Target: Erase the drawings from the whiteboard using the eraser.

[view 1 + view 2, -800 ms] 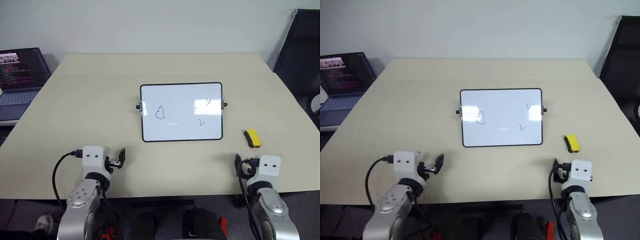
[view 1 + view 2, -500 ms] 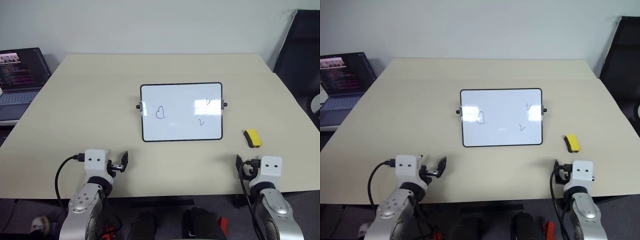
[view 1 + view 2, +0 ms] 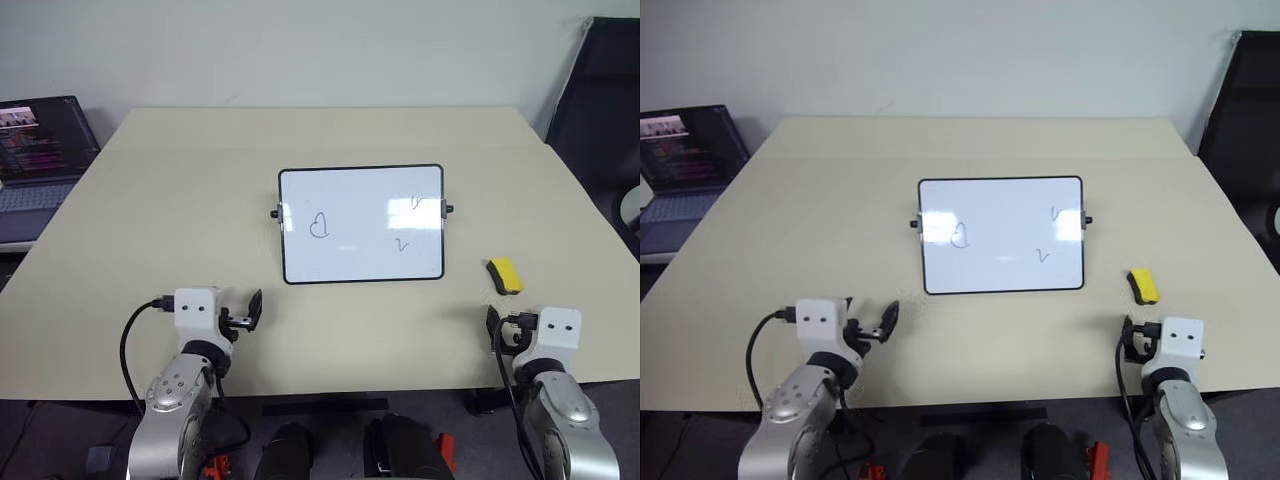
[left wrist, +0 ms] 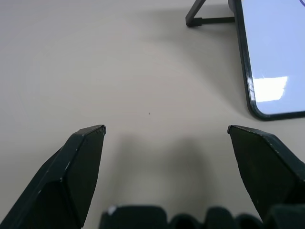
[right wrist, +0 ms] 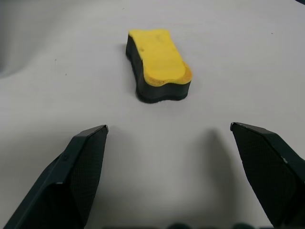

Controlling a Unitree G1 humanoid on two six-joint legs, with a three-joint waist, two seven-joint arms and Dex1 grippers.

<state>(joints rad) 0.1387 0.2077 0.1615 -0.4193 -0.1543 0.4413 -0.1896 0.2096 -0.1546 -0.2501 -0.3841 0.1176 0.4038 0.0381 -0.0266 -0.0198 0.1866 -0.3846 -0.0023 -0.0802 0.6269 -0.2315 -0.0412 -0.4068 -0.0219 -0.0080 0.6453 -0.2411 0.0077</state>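
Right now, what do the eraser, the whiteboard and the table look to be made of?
The eraser: a soft-looking yellow foam or plastic top over a dark, felt-like base, matte. The whiteboard: smooth glossy white panel, seen by its bright glare patches, in a thin black frame, probably plastic. The table: pale beige laminate or painted wood, matte and even; which of those is unclear.

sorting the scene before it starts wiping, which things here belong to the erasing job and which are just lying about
Belongs to the job:
- whiteboard
- drawings on it
- eraser, yellow, lying on the table right of the board
- right gripper, jaws open, facing the eraser

Just lying about:
- laptop
- black chair
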